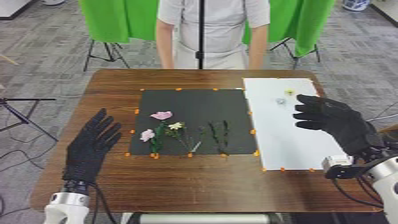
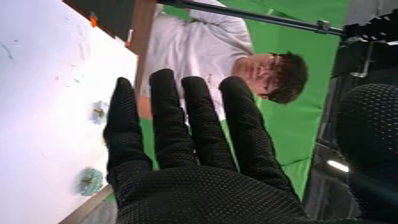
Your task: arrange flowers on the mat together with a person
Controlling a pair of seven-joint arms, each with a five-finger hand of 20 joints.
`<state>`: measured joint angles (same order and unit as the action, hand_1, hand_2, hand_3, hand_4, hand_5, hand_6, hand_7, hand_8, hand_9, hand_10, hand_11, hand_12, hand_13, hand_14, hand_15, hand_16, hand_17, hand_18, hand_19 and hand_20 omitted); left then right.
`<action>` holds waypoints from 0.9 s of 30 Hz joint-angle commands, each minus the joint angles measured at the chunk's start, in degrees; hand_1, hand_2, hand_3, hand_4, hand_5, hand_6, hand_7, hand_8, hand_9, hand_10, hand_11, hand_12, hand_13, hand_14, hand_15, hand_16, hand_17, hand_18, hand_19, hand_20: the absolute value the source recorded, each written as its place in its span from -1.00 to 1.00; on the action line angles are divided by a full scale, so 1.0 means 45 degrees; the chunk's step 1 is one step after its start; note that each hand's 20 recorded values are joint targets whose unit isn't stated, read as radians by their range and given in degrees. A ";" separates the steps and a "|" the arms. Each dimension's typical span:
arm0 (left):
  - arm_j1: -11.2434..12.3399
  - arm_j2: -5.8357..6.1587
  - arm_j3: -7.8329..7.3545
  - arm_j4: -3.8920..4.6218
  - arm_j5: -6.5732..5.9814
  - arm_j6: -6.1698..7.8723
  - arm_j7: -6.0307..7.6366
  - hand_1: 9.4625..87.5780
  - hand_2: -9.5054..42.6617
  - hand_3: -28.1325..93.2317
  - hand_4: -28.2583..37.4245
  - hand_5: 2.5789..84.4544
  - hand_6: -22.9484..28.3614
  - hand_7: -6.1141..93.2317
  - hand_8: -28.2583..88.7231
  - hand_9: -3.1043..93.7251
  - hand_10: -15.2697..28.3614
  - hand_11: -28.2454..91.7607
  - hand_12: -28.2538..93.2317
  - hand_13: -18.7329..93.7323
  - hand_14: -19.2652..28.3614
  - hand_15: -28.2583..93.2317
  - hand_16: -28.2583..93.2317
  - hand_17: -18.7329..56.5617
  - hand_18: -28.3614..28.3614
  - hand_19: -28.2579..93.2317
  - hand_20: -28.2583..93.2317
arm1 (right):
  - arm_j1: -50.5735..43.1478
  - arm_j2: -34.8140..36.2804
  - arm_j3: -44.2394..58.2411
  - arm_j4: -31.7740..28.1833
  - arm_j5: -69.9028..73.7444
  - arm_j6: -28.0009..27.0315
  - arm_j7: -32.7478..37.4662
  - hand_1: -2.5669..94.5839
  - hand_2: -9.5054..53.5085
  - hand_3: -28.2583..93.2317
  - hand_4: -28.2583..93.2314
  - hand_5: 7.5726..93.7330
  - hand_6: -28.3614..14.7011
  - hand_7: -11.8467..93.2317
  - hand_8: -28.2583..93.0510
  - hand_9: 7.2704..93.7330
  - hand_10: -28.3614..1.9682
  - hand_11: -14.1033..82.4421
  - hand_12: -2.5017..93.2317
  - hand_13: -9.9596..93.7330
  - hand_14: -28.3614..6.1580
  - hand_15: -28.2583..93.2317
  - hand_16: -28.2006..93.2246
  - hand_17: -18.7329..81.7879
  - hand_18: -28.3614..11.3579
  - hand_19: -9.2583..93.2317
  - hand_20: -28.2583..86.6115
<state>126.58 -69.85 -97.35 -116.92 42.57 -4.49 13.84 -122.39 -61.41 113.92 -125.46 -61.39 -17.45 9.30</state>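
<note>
So the tabletop [image 1: 195, 185] has a dark mat [image 1: 204, 105], white sheet [image 1: 284, 140] beside it. Right hand's [image 1: 330, 117] over the sheet, left hand's [image 1: 86, 145] left of the mat, fingers straight on both, slightly apart. Pink flowers [image 1: 161, 115] and a white flower [image 1: 176, 125] lie on the mat.

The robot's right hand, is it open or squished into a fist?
Open. The right hand has its fingers out straight, with gaps between them.
</note>
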 commanded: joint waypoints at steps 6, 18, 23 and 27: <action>0.0157 -0.0533 0.0023 -0.0098 0.0172 -0.0375 -0.0400 -0.60 -0.71 0.64 -1.00 -0.38 0.01 -0.50 -0.69 -0.46 0.21 -0.27 -0.27 -0.31 0.40 -0.18 -0.49 -0.77 0.78 0.14 -0.39 | -0.0534 -0.0154 0.0084 -0.0341 0.0231 0.0704 -0.0240 -0.71 -0.48 0.79 -0.92 -0.27 0.04 -0.54 -0.66 -0.29 -0.18 -0.48 -0.50 -0.21 -0.20 -0.14 -0.11 -0.50 -0.74 0.09 -0.02; 0.0046 -0.0811 0.0247 0.0013 0.0129 -0.0359 -0.0416 -0.60 -0.71 0.64 -1.00 -0.37 0.01 -0.50 -0.69 -0.45 0.22 -0.26 -0.27 -0.31 0.40 -0.17 -0.49 -0.77 0.78 0.14 -0.39 | -0.0246 -0.0276 -0.0175 -0.0230 0.0186 0.0633 -0.0154 -0.70 -0.47 0.80 -0.92 -0.27 0.04 -0.54 -0.66 -0.28 -0.19 -0.47 -0.50 -0.21 -0.21 -0.12 -0.13 -0.50 -0.74 0.09 -0.02; 0.0095 -0.0777 0.0268 0.0071 0.0010 -0.0033 -0.0375 -0.60 -0.72 0.65 -1.00 -0.37 0.01 -0.49 -0.69 -0.45 0.22 -0.26 -0.27 -0.31 0.40 -0.17 -0.49 -0.77 0.78 0.14 -0.39 | -0.0105 -0.0329 -0.0335 -0.0054 0.0181 0.0706 0.0133 -0.69 -0.47 0.81 -0.92 -0.27 0.04 -0.54 -0.66 -0.28 -0.19 -0.47 -0.50 -0.21 -0.21 -0.11 -0.13 -0.50 -0.73 0.10 -0.02; 0.0165 -0.0716 0.0196 0.0027 0.0054 -0.0058 -0.0266 -0.60 -0.72 0.65 -1.00 -0.37 0.02 -0.49 -0.70 -0.45 0.22 -0.26 -0.27 -0.31 0.40 -0.17 -0.49 -0.77 0.78 0.14 -0.39 | -0.0082 -0.0288 -0.0224 -0.0089 -0.0052 0.0677 0.0003 -0.69 -0.46 0.81 -0.92 -0.27 0.04 -0.54 -0.66 -0.28 -0.19 -0.47 -0.50 -0.21 -0.21 -0.11 -0.14 -0.50 -0.74 0.10 -0.02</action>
<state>126.53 -72.91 -96.57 -117.15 43.06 -5.35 12.57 -122.70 -62.41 112.68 -125.94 -60.49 -15.04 9.49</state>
